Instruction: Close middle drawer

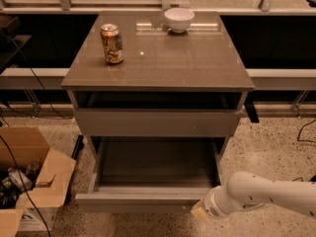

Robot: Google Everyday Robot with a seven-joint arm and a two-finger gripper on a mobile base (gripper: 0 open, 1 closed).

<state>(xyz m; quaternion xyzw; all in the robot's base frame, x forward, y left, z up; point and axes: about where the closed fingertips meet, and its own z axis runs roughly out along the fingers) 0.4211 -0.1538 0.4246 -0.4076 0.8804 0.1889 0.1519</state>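
The middle drawer (148, 200) is pulled far out of the grey cabinet. Its grey box interior is empty, and its plain flat front faces me near the floor. The taller top front (158, 122) above it is in. The lowest drawer is hidden under the open one. My gripper (199, 213) is at the end of a white arm (261, 194) that comes in from the lower right. It is at the right end of the open drawer's front, touching or nearly touching it.
A drinks can (112, 44) and a white bowl (178, 19) stand on the cabinet top (163, 63). An open cardboard box (29, 181) with clutter sits on the floor to the left. Cables run along the floor on both sides.
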